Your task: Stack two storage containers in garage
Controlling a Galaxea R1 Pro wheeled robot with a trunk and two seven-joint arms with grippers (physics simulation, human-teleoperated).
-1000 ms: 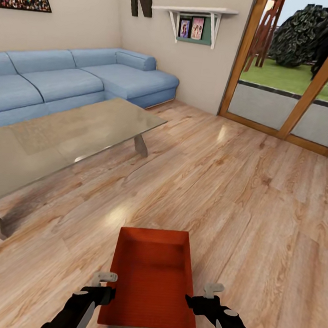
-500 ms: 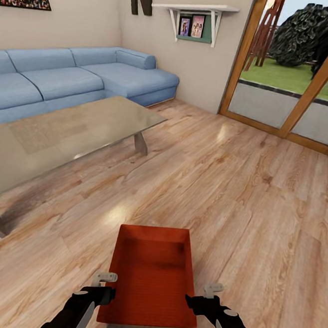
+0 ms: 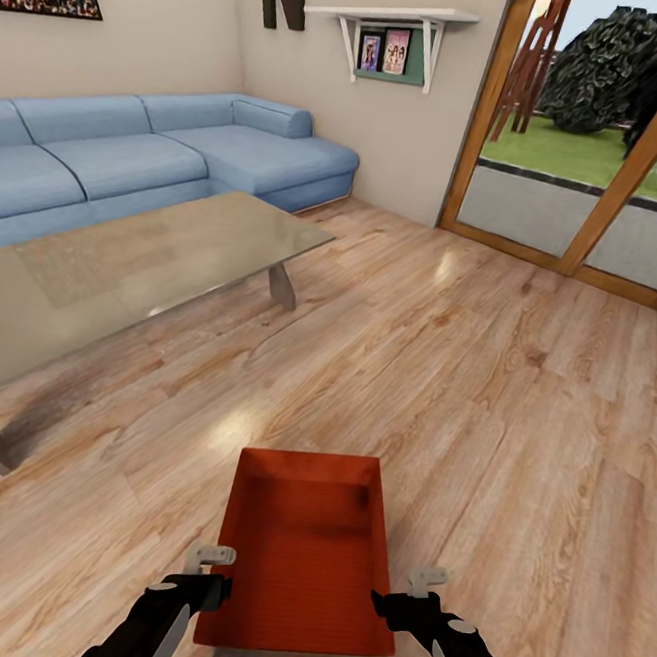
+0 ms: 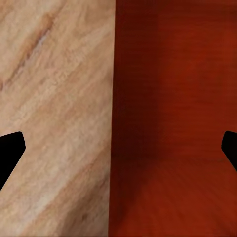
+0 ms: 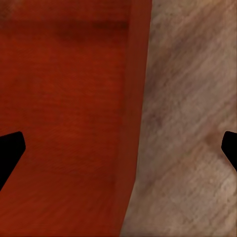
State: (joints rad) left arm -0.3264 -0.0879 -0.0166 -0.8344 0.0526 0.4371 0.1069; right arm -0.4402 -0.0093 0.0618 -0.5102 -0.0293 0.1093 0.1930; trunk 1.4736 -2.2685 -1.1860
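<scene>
1. Red-orange container [image 3: 302, 552], lower centre of the head view, sits between both grippers on the wood floor [image 3: 484, 384].
2. Left gripper [image 4: 118, 148] and right gripper [image 5: 118, 148]: fingers wide apart, each straddling a side wall; they do not grip it yet.
3. Step, as judged: lowering the open grippers toward the first container on the floor; next comes gripping its side walls.
4. Table [image 3: 123, 269] at left and sofa [image 3: 164, 157] at upper left flank the way.
</scene>
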